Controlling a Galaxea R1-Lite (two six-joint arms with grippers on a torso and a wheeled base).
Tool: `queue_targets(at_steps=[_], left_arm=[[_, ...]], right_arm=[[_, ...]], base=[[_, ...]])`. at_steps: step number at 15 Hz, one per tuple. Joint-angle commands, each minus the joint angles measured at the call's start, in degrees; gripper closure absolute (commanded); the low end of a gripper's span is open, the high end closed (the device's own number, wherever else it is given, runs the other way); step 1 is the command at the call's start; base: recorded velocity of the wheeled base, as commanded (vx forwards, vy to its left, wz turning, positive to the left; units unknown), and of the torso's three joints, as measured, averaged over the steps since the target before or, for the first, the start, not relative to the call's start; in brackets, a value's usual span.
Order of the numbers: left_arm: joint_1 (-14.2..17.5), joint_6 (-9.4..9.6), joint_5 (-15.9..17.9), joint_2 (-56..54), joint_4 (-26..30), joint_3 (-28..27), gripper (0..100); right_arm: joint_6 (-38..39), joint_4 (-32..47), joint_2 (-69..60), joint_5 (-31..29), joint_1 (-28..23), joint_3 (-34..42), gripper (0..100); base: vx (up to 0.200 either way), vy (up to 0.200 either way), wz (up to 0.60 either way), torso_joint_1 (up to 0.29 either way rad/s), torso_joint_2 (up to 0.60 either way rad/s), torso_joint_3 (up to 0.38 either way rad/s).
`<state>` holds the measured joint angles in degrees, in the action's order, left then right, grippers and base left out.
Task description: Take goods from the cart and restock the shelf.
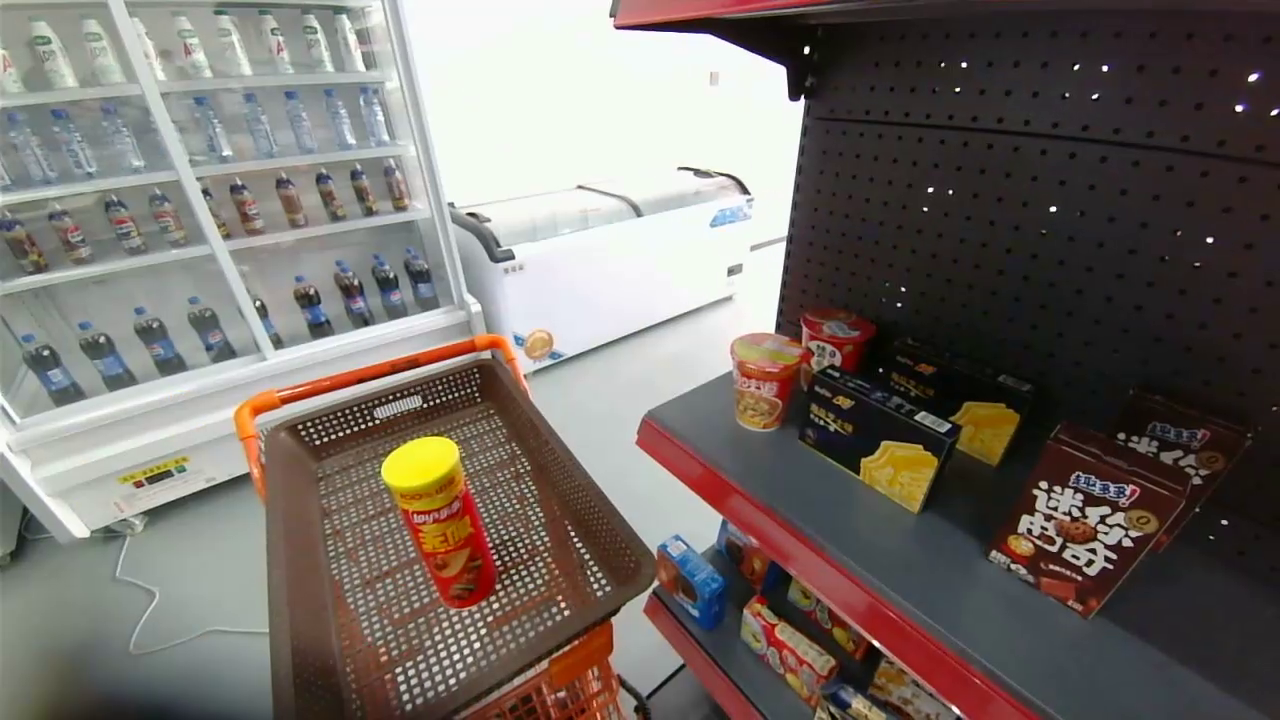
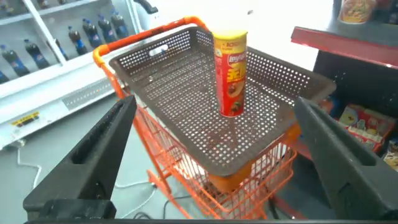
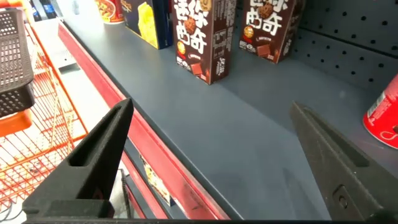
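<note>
A red chips can (image 1: 441, 522) with a yellow lid stands upright in the brown perforated basket (image 1: 330, 600) of the orange cart. In the left wrist view my left gripper (image 2: 214, 106) is open, hovering short of the can (image 2: 230, 74), its fingers spread wider than the can. My right gripper (image 3: 211, 109) is open with nothing in it, over a bare stretch of the grey shelf board (image 3: 249, 143). That shelf (image 1: 850, 540) has a red front edge.
On the shelf stand two cup noodles (image 1: 765, 380), dark blue boxes (image 1: 880, 435) and brown cookie boxes (image 1: 1085, 520). A red can (image 3: 382, 115) stands near the right gripper. Lower shelves hold snack packs (image 1: 690, 580). A drinks fridge (image 1: 200, 200) and chest freezer (image 1: 600, 260) stand behind.
</note>
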<state>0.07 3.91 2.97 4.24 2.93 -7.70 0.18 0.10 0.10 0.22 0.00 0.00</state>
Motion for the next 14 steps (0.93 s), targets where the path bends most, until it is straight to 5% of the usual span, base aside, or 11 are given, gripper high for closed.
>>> queue_targets(at_steps=[1,2,3,5,7,8,9,10,12,13,14], left_arm=[[0.37,3.21,-1.66,26.52,3.58,-15.15,0],[0.37,3.21,-1.66,26.52,3.58,-15.15,0],[1.95,2.5,-1.57,42.16,3.14,-25.69,0],[5.02,3.21,1.16,52.54,1.73,-32.46,0],[6.61,8.92,4.58,65.28,-3.63,-35.71,0],[6.87,9.53,5.2,66.33,-4.42,-35.54,0],[7.66,14.19,13.37,73.72,-12.15,-31.93,0],[7.57,15.33,17.24,76.53,-18.13,-28.77,0],[7.4,15.42,19.44,84.53,-33.95,-20.51,0],[7.4,15.42,19.53,84.97,-34.83,-20.16,0],[6.43,14.81,20.4,89.71,-42.48,-16.29,0]], right_arm=[[-0.01,-0.01,-0.01,0.04,0.0,0.0,0],[-0.01,-0.01,-0.01,0.04,0.0,0.0,0],[-0.01,-0.01,-0.01,0.04,0.0,0.0,0],[-0.01,-0.01,-0.01,0.04,-0.09,0.0,0],[-0.01,-0.01,-0.01,0.13,0.0,0.0,0],[-0.01,-0.01,-0.01,0.04,0.0,0.0,0],[-0.01,-0.01,-0.01,0.13,-0.09,0.0,0],[-0.01,-0.01,-0.01,0.04,0.0,0.0,0],[-0.01,-0.01,-0.01,0.04,-0.09,0.0,0],[-0.01,-0.01,-0.01,0.04,0.0,0.0,0],[-0.01,-0.01,-0.01,0.04,-0.09,0.0,0]], base=[[0.0,0.0,0.0,0.0,0.0,0.0],[0.0,0.0,0.0,0.0,0.0,0.0],[0.0,0.0,0.0,0.0,0.0,0.0],[0.0,0.0,0.0,0.0,0.0,0.0],[0.0,0.0,0.0,0.0,0.0,0.0],[0.0,0.0,0.0,0.0,0.0,0.0],[0.0,0.0,0.0,0.0,0.0,0.0],[0.0,0.0,0.0,0.0,0.0,0.0],[0.0,0.0,0.0,0.0,0.0,0.0],[0.0,0.0,0.0,0.0,0.0,0.0],[0.0,0.0,0.0,0.0,0.0,0.0]])
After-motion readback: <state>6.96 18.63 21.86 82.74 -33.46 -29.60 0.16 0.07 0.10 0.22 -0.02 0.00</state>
